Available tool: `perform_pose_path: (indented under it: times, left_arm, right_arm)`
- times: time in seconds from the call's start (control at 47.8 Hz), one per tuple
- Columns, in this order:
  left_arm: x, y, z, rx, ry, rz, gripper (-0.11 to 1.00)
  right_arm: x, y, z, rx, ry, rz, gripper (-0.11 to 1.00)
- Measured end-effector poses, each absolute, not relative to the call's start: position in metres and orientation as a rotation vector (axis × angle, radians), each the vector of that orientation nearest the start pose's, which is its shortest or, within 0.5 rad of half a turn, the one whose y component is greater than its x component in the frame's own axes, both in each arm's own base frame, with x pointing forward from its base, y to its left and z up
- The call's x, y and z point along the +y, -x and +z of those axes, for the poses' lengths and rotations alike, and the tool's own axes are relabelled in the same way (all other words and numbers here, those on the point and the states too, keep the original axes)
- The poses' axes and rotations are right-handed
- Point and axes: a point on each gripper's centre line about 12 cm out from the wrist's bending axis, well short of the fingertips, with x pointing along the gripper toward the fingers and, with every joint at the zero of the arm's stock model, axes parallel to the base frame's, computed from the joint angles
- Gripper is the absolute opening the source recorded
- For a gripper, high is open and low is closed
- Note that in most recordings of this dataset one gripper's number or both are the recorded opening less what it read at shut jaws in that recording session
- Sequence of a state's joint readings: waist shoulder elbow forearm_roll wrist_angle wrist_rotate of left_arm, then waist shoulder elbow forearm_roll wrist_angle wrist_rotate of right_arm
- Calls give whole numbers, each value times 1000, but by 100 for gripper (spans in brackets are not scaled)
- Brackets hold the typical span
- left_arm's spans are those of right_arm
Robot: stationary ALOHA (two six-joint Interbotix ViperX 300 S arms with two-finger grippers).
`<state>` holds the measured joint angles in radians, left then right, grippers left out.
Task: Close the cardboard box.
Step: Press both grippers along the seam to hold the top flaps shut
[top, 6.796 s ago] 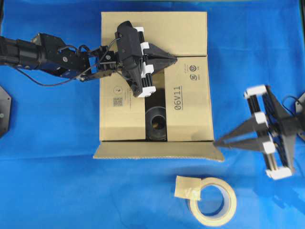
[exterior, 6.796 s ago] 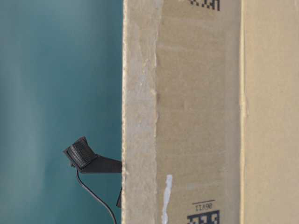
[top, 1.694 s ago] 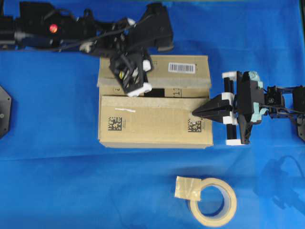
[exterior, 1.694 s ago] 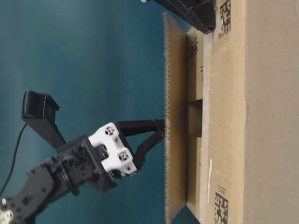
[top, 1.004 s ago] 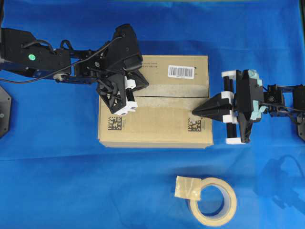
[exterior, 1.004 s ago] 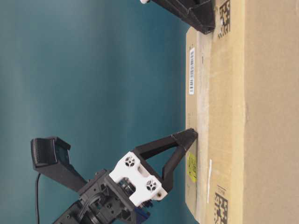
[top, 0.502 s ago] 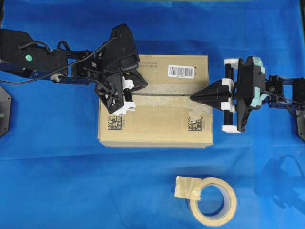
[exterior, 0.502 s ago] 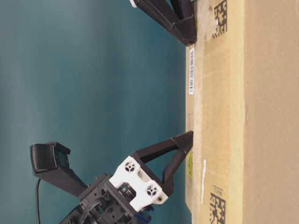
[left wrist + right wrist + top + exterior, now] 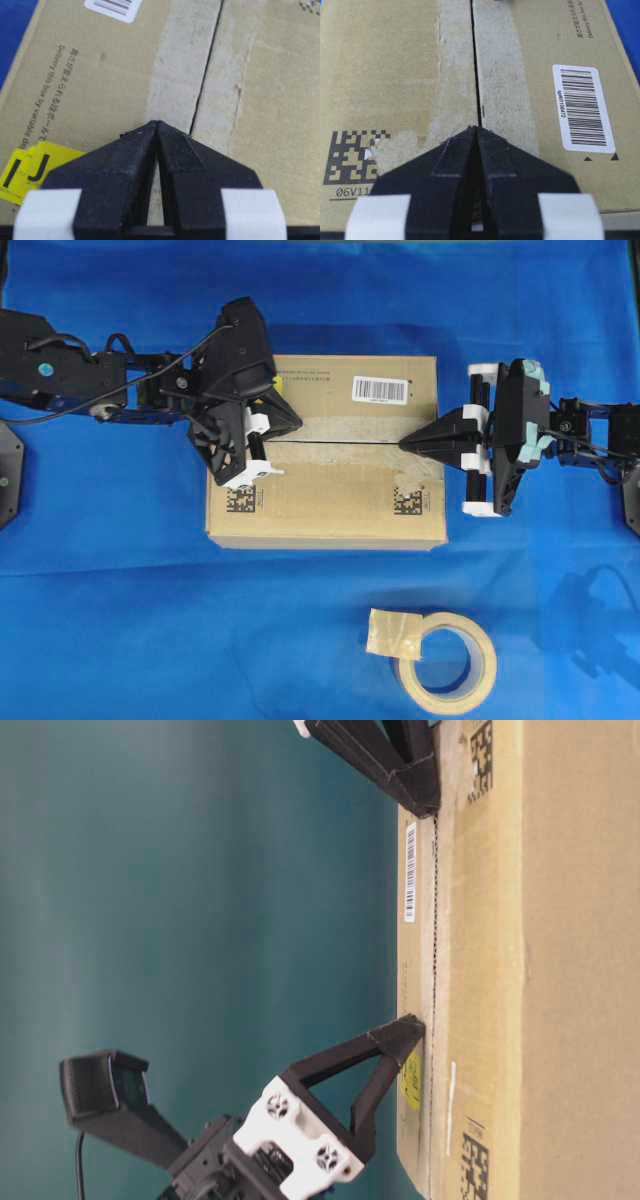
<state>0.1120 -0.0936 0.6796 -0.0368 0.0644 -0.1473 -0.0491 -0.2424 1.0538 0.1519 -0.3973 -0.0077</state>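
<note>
Two long flaps lie flat across the top of the cardboard box [image 9: 325,465], meeting in a thin dark seam that runs from 9 o'clock to 3 o'clock in the overhead view. The box sits a little above the middle of the blue table cover [image 9: 120,620]. A pale band of torn paper surface follows the seam on both sides. On the far flap, toward 1 o'clock, there's the white barcode label [image 9: 380,389]; on the near flap, two black square codes, one at each end.

Now the left gripper [image 9: 300,426], coming in from 9 o'clock: fingers pressed together into one point, nothing between them, tip resting on the box top right by the seam. The left wrist view confirms it, with the yellow sticker [image 9: 27,170] just beside the tip. From table level the contact looks real, though the angle is steep, so I'd call it touching or very nearly so.

Across at 3 o'clock, the right gripper [image 9: 403,444]: also pinched to a point, empty, tip over the right end of the seam at the box edge.

Down at 5 o'clock, well apart from the box, lies the roll of beige tape [image 9: 447,662] with a loose tab folded at its upper left.
</note>
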Motion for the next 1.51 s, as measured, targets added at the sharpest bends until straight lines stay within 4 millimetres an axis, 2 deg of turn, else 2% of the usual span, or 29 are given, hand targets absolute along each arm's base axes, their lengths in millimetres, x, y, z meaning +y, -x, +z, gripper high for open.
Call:
perform_pose_path:
  times: [0.251,0.418,0.606,1.046,1.506]
  left_arm:
    - [36,-351,195,475,157,137,2]
    - [33,-328,187,365,146,131,2]
    - [32,-314,177,321,138,133,2]
    - [32,-316,158,332,132,134,2]
    - [25,-316,157,306,133,110,2]
  right_arm:
    - [-22,-299,167,412,-129,-135,1]
    - [-24,-299,167,409,-132,-143,1]
    - [-26,-298,166,410,-133,-149,1]
    - [-30,-298,166,409,-140,-162,1]
    - [-30,-298,166,408,-143,-165,1]
